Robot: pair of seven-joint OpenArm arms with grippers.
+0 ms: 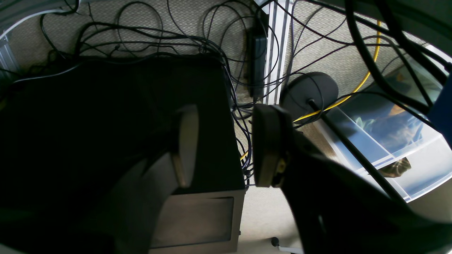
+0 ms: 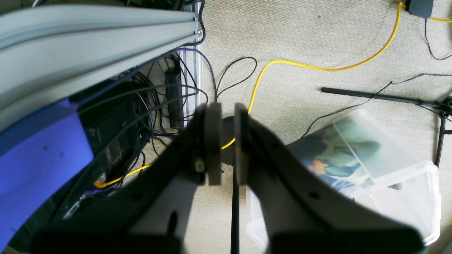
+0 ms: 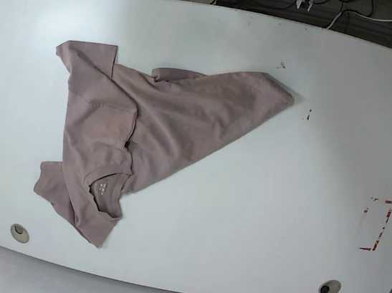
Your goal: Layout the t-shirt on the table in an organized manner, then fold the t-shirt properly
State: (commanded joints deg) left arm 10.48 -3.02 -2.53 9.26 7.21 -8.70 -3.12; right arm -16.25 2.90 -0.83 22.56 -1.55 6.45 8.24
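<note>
On the glossy white table (image 3: 244,218), toward its left side in the base view, the mauve T-shirt (image 3: 170,121) lies crumpled, neck opening low. Beyond the far edge, my left gripper (image 1: 224,146) holds its jaws spread and my right gripper (image 2: 229,144) has its jaws nearly closed, nothing between them.

Base looks down from above; both wrists (close in) share the floor clutter.

A yellow cable (image 2: 310,66) curves over the carpet (image 2: 282,35) near a translucent bin (image 2: 406,197), its contents perhaps fabric.
</note>
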